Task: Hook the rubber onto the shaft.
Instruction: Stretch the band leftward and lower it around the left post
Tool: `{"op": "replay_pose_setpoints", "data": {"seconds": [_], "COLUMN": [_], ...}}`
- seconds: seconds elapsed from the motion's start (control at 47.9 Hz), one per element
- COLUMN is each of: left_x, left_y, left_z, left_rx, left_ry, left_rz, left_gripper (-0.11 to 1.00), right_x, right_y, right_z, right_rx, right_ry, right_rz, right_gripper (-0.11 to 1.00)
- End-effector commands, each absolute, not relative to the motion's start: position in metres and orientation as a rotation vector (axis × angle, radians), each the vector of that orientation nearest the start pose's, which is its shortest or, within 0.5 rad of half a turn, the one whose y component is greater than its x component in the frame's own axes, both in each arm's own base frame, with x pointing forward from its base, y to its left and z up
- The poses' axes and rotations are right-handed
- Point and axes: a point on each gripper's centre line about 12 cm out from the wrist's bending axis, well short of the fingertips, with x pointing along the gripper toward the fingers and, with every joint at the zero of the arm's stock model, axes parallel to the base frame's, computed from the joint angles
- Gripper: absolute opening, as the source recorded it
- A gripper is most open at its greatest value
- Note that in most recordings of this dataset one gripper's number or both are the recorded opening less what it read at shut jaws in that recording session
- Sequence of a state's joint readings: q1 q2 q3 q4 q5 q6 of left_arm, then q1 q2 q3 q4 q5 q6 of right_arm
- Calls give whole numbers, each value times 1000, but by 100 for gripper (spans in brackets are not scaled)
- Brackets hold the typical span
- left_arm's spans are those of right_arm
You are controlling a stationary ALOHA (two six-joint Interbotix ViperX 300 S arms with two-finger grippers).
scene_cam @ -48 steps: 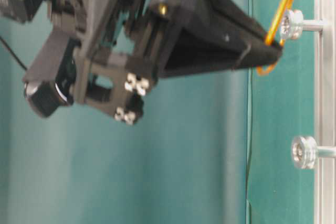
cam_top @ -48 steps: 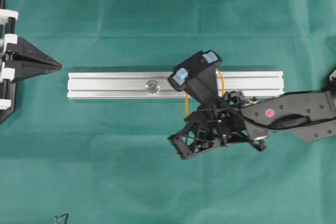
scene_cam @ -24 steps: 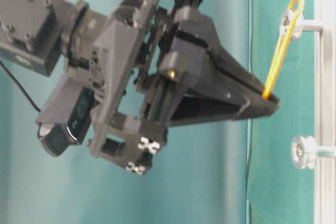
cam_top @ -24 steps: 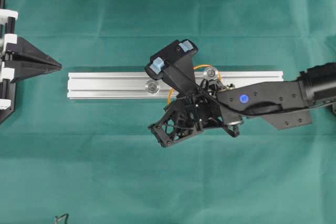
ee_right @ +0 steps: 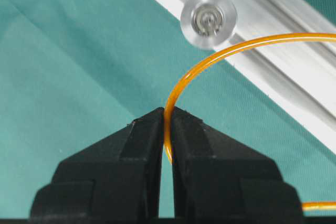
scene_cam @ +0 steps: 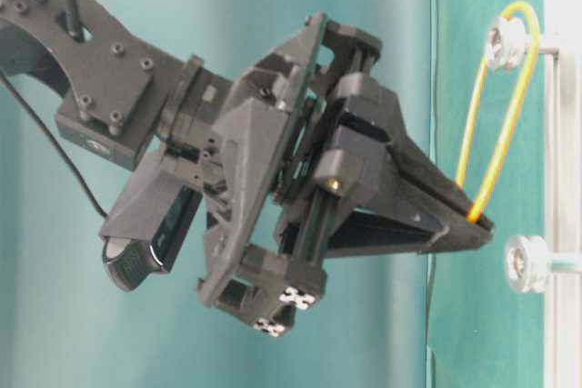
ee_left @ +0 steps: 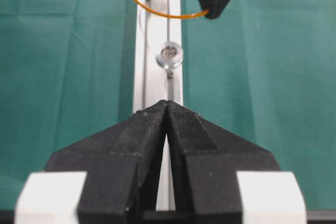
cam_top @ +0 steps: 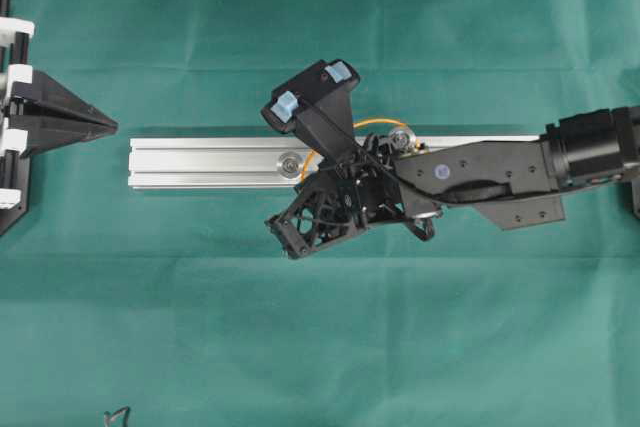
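1. Orange and thin, the rubber point(scene_cam: 496, 124) is a loop stretched between two places: its far end goes around the head of one shaft point(scene_cam: 503, 43), and its near end is pinched in the right gripper point(ee_right: 167, 116).
2. The right gripper's jaws are pressed together on the rubber (only the cord stands between the tips), and the loop curves away from them toward the rail point(ee_right: 273, 40).
3. A second shaft point(scene_cam: 525, 263) stands free on the same rail, just beside the right gripper's tips; the rubber does not touch it.
4. From above, the right arm point(cam_top: 480, 169) reaches across the rail point(cam_top: 200, 164), which lies on green cloth point(cam_top: 320, 347).
5. The left gripper point(ee_left: 167, 107) has its jaws fully together with nothing between them, well apart from the rubber, pointing along the rail.
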State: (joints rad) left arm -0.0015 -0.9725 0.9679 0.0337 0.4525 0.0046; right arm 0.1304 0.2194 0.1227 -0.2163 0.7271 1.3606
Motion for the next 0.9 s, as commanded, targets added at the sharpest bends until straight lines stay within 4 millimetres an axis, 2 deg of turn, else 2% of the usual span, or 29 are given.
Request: {"op": "replay_pose_setpoints", "data": {"seconds": [0.0,0.355,0.669,0.878], "left_x": [195,195,195,196], "left_y": [2,2,2,2], "left_z": [311,313,314,314], "left_rx": [38,37,37,37], "left_ry": [406,402,399,399], "left_rz": [8,8,8,8], "left_gripper": [2,2,2,2], "right_x": [468,482,500,505], "right_y": [40,29,29,29], "right_z": [222,224,222,218], "right_rx": [954,943,925,924], "right_ry": [838,796,788,791], "right_rz": [-591,-575,-558,-562], "right_gripper": [7,7,7,7]}}
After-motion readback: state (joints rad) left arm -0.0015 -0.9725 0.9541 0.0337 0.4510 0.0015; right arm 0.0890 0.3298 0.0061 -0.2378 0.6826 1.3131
